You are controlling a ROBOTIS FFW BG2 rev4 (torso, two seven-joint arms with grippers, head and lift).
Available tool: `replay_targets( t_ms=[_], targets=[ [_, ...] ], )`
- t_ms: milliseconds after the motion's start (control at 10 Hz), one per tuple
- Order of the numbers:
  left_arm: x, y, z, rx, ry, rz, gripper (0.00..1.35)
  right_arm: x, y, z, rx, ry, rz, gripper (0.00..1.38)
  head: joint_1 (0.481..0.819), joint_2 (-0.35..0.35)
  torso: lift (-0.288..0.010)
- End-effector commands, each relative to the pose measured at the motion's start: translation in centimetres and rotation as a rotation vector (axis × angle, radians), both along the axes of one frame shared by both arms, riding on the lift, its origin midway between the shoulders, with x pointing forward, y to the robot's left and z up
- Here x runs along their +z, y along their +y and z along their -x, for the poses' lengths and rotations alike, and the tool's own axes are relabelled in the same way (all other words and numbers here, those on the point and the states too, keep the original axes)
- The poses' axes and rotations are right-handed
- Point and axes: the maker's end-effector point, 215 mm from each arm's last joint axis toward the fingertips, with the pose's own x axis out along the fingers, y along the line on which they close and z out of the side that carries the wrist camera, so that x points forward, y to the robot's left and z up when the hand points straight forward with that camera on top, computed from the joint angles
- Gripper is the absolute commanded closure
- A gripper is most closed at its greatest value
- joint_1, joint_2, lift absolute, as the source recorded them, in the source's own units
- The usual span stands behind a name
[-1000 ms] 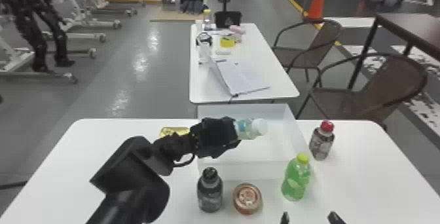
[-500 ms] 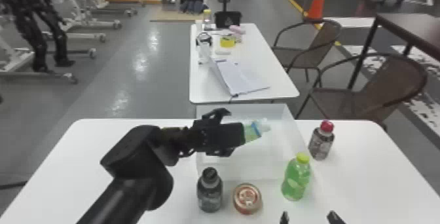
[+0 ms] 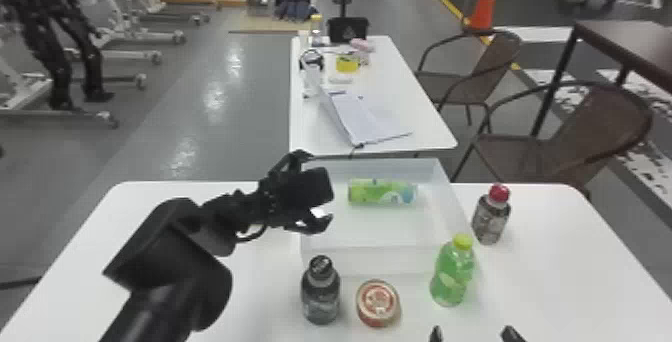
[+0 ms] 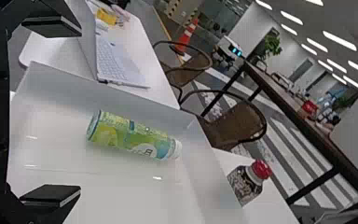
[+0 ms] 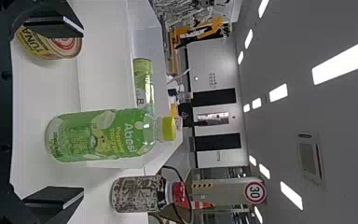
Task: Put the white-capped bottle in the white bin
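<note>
Since the black left gripper (image 3: 321, 189) has let go, fingers wide and empty, the white-capped, green-labelled plastic bottle (image 3: 376, 192) lies inside the white rectangular plastic bin (image 3: 390, 260); placement looks complete; the black right gripper (image 3: 473, 335) hangs open, empty.

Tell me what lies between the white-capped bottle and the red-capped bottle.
The side wall of the white bin: the white-capped bottle lies inside, the red-capped bottle stands outside, in the head view.
</note>
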Motion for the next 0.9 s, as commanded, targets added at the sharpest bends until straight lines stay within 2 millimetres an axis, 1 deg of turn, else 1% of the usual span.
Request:
replay_targets(
  t_ms=[0,100,200,300,400,500,600,700,800],
  targets=[
    [-0.2,5.4,1.3,0.130,0.018,0.150,0.12,0.0,-0.1,0.1,0.002,0.001,0.002,0.10,0.549,0.000,-0.100],
    [-1.2,9.0,2.8,0.223,0.030,0.279,0.13,-0.2,-0.1,0.3,0.000,0.005,-0.001,0.10,0.549,0.000,-0.100],
    [-2.2,11.2,4.1,0.278,0.043,0.382,0.14,-0.1,-0.2,0.3,0.000,0.003,0.000,0.10,0.549,0.000,-0.100],
    [-3.2,14.3,5.7,0.344,0.049,0.493,0.14,-0.1,-0.2,0.3,0.001,0.003,0.003,0.10,0.549,0.000,-0.100],
    [-4.3,17.6,7.8,0.412,0.051,0.603,0.14,-0.1,-0.2,0.3,0.002,0.003,0.004,0.10,0.549,0.000,-0.100],
    [-5.5,20.2,10.0,0.477,0.058,0.707,0.14,0.0,-0.2,0.3,0.002,0.001,0.005,0.10,0.549,0.000,-0.100],
    [-6.1,22.3,12.0,0.518,0.038,0.762,0.14,0.1,-0.2,0.4,0.001,0.001,0.003,0.10,0.549,0.000,-0.100],
    [-7.1,23.9,13.8,0.575,0.049,0.853,0.14,0.0,-0.3,0.5,0.000,0.003,0.003,0.10,0.549,0.000,-0.100],
    [-8.2,25.3,15.4,0.631,0.050,0.902,0.14,-0.1,-0.3,0.6,0.000,0.005,0.003,0.10,0.549,0.000,-0.100]
  ],
)
